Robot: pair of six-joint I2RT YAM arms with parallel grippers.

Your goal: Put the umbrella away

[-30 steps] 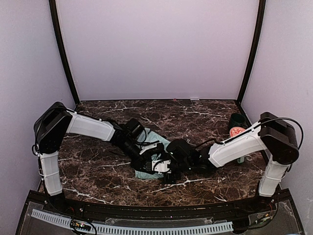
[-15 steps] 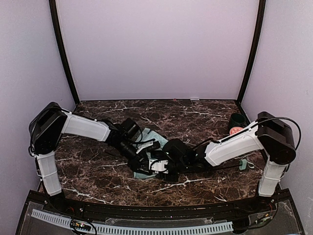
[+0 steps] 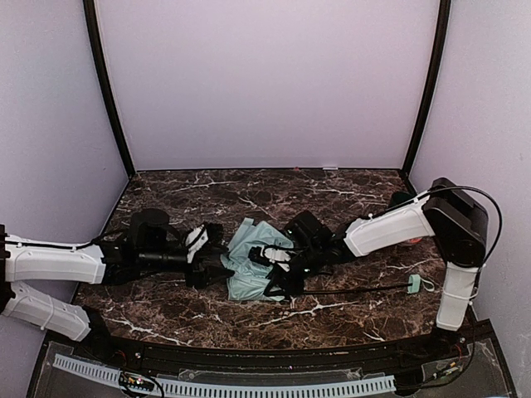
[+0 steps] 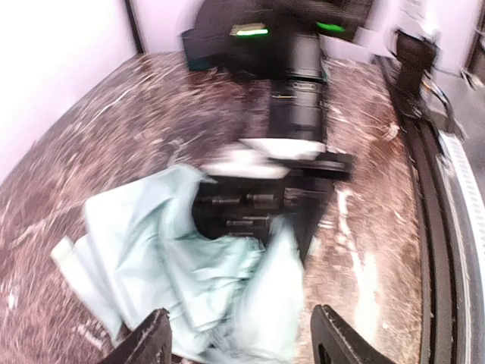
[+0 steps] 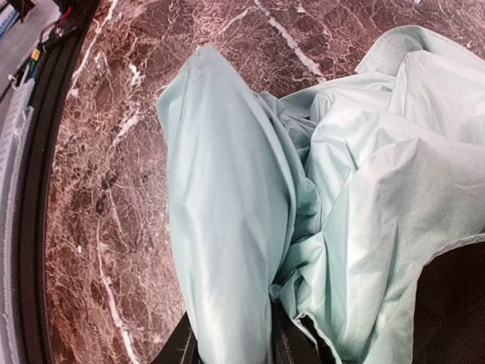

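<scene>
Finds left gripper backed off the umbrella since a second ago, spread, empty. Shows only by right wrist: right gripper clenched on a mint fold.

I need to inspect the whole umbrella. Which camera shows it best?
The top camera: it shows the umbrella with fabric, shaft and handle together. The left wrist camera gives blurred fabric, the right wrist camera only close folds.
</scene>
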